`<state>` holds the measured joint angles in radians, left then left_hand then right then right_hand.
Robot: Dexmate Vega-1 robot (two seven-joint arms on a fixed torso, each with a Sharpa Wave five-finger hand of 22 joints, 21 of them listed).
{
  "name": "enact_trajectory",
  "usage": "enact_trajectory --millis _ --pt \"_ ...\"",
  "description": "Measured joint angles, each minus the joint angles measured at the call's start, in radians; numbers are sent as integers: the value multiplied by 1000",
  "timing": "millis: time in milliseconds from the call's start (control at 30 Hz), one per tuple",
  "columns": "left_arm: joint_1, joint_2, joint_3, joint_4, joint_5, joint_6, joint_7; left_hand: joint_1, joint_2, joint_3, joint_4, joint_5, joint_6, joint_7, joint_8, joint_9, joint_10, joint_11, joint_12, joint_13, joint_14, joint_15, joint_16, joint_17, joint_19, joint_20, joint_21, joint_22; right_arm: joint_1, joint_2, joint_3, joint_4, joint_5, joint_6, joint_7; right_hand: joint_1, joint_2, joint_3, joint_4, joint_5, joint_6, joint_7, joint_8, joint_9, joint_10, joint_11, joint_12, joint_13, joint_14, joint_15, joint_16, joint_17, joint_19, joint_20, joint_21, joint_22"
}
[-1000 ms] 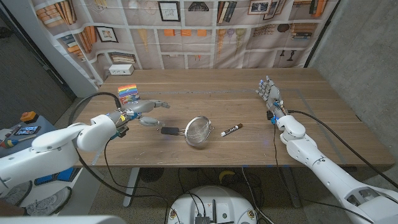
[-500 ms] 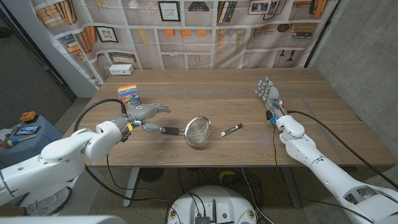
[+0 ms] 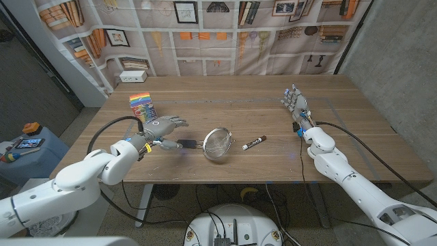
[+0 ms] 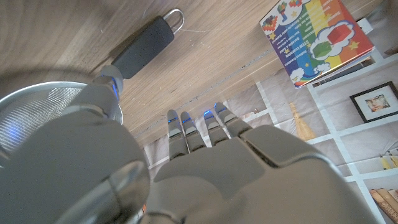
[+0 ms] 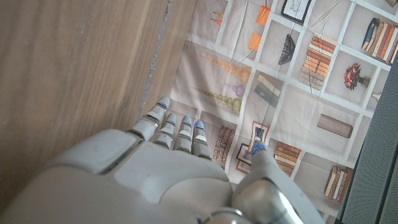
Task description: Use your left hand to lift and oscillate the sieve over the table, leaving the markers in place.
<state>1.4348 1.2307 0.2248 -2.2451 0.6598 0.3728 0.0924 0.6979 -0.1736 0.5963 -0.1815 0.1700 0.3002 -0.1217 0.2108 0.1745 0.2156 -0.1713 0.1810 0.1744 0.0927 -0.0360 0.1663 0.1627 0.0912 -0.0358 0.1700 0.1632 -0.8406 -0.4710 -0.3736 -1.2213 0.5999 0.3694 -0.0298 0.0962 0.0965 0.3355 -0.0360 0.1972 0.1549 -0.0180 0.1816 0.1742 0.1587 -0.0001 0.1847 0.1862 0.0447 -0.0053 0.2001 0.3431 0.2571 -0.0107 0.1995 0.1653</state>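
A metal mesh sieve lies on the wooden table near its front middle, its black handle pointing to the left. My left hand hovers just left of and above the handle's end, fingers stretched out and apart, holding nothing. In the left wrist view the handle with its metal hanging loop lies beyond my left hand's fingers, and the mesh bowl is beside the thumb. A black-and-white marker lies just right of the sieve. My right hand stands open at the right, far from both.
A rainbow-coloured box stands behind my left hand, also seen as the rainbow box in the left wrist view. A small white box sits at the table's back left. Black cables hang from both arms. A bookshelf-print backdrop closes the far side.
My left hand has moved right and nearer the sieve handle's end, with the arm swinging in along the front edge. Sieve, marker and right hand have stayed put.
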Motion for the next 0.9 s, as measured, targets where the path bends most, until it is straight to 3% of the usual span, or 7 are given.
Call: enact_trajectory --millis 567,900 --pt "-40 -44 107 1 95 80 3 23 7 -21 2 0 -11 -11 0 0 4 -4 0 -2 -36 0 0 3 -69 3 -4 0 -2 -3 1 -4 1 -9 -3 0 0 -3 -3 0 0 0 0 0 0 0 0 0 0 0 0 0 0 0 0 0" --pt "-86 -86 178 25 131 106 -8 44 10 -29 2 0 -7 -15 0 0 15 -14 4 -2 -36 0 8 3 -68 3 2 0 -3 -4 2 -7 3 -12 -6 0 0 -4 -4 0 0 0 0 0 0 0 4 0 0 0 0 -5 0 0 0 0"
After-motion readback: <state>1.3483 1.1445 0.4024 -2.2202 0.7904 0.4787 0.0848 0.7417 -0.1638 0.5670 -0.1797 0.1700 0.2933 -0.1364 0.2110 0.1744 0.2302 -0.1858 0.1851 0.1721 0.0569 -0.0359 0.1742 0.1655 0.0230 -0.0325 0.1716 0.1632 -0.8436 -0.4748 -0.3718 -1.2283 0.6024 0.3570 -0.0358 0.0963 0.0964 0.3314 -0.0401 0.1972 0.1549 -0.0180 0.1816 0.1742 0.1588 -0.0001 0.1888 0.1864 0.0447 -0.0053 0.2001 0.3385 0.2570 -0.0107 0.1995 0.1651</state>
